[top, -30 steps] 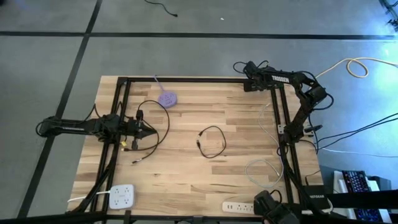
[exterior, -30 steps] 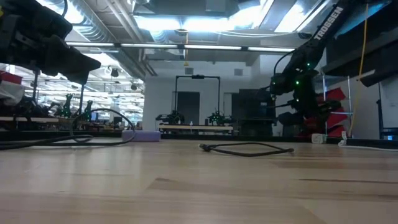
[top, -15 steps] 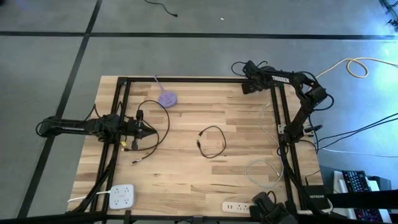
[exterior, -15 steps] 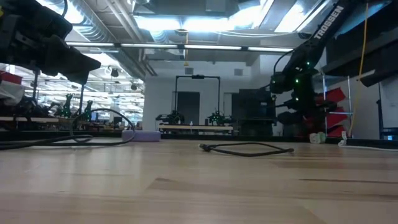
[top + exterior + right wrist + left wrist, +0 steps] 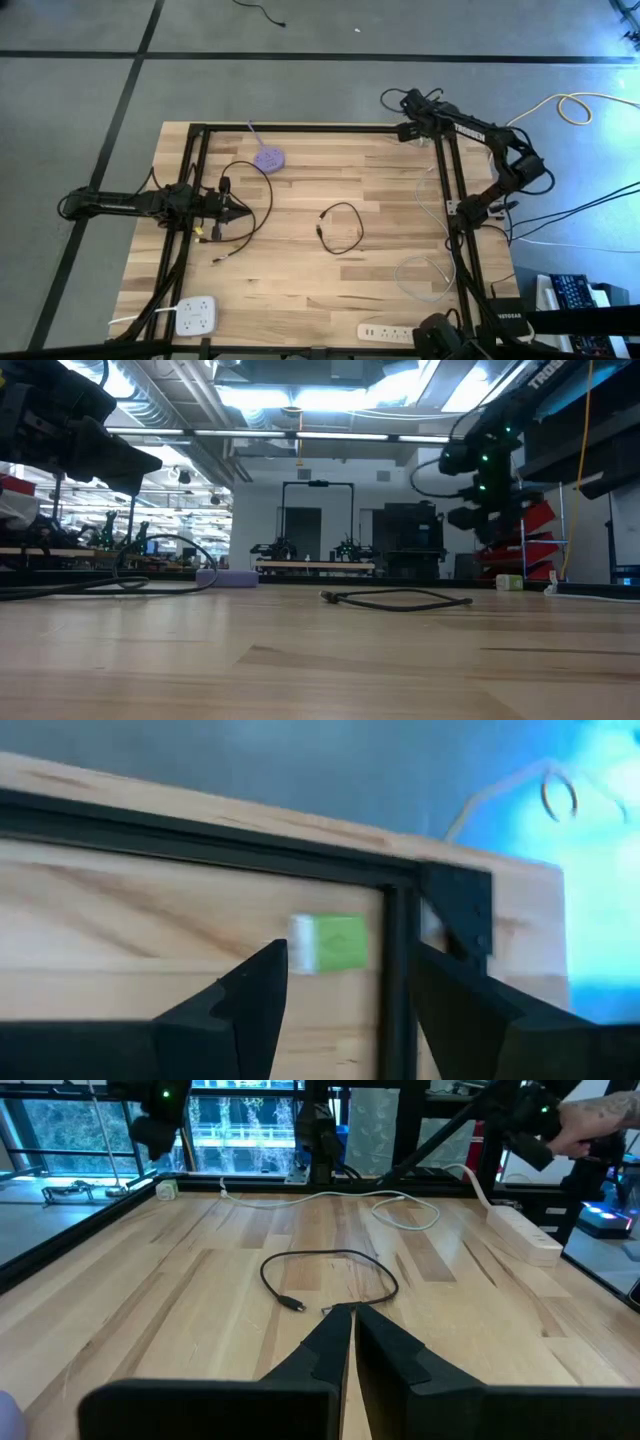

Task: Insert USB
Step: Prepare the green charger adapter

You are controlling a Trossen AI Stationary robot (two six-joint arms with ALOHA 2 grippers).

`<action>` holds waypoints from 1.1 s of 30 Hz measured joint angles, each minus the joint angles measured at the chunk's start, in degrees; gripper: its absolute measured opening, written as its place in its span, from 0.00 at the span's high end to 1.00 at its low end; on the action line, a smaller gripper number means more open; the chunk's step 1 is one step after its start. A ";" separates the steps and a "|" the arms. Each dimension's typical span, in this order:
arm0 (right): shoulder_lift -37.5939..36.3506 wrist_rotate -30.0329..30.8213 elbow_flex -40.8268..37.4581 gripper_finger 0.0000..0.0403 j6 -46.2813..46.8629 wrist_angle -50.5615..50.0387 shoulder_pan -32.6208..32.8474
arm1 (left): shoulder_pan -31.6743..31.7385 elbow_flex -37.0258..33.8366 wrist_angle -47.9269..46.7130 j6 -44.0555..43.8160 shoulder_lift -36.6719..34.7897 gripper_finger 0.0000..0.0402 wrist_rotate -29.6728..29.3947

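Black USB cable (image 5: 340, 228) lying coiled near the middle of the desk (image 5: 300, 280), untouched, both ends free. Left claw (image 5: 240, 209) hovering near the left side, fingers pressed together, empty, tip aimed at the cable (image 5: 330, 1275). Right claw (image 5: 345, 985) up over the far right corner by the black frame, fingers apart, empty, above a small green-and-white block (image 5: 330, 942).

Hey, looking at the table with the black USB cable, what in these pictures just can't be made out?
- Black USB cable: its plug ends are too small in the high view to tell the type.
- White power strip: partly covered by dark equipment at the bottom edge of the high view.
- Green and white block: blurred in the right wrist view; what it is stays unclear.
- Right gripper: open, nothing between its fingers.
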 joint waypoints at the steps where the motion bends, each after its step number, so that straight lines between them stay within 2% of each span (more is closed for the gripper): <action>1: 0.30 -0.02 0.09 0.54 -0.14 -0.41 0.01 | 0.01 0.00 0.00 0.00 0.00 0.99 0.00; 6: 3.19 3.68 1.01 0.55 1.43 -0.43 0.99 | 0.00 0.00 0.00 0.00 -0.02 0.99 0.00; 10: 7.55 5.14 2.98 0.60 1.22 -4.38 0.74 | 0.01 0.00 -0.01 0.00 -0.02 0.99 0.00; 15: 11.84 4.52 5.20 0.65 -0.57 -6.84 0.05 | 0.02 0.00 0.01 0.00 -0.02 0.99 0.00; 25: 13.77 4.58 5.45 0.66 -1.96 -6.01 -1.79 | 0.00 0.00 -0.01 0.00 0.00 0.99 0.00; 33: 15.35 3.54 5.57 0.80 -3.32 -6.29 -2.60 | 0.02 0.00 0.01 0.00 -0.02 0.99 0.00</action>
